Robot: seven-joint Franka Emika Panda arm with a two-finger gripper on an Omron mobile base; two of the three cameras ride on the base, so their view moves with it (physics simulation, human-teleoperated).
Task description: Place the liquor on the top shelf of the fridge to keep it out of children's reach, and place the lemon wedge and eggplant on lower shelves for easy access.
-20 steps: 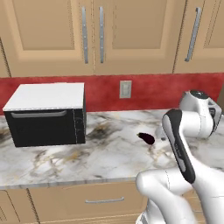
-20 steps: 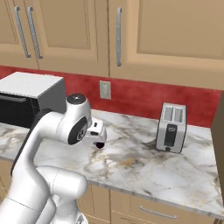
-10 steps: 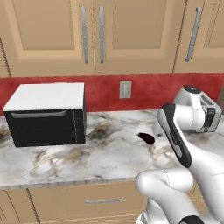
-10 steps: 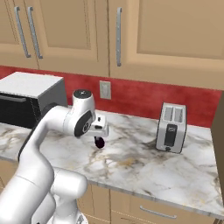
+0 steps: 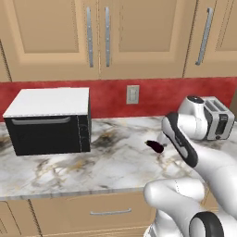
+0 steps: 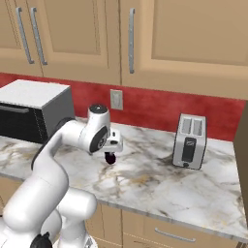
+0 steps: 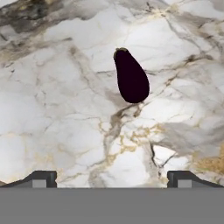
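Observation:
The eggplant (image 7: 130, 76), a glossy dark purple oblong, lies on the marble counter (image 7: 52, 113). My gripper (image 7: 113, 179) hangs above it, open, with the two fingertips (image 7: 41, 178) far apart and nothing between them. From the right base, the gripper (image 6: 112, 150) sits just over the eggplant (image 6: 110, 159), in front of the wall outlet. From the left base, the eggplant (image 5: 155, 146) peeks out beside my forearm, which hides the hand. The liquor, the lemon wedge and the fridge with its top shelf are out of view.
A black microwave (image 5: 48, 121) with a white top stands at the counter's left. A silver toaster (image 6: 190, 140) stands at the right by the red backsplash. Tan wall cabinets (image 5: 106, 37) hang above. The counter's front edge (image 5: 69, 192) runs just before my base.
The arm's upper joints have swung a little to the right and the hand has shifted slightly over the eggplant. The eggplant lies where it was.

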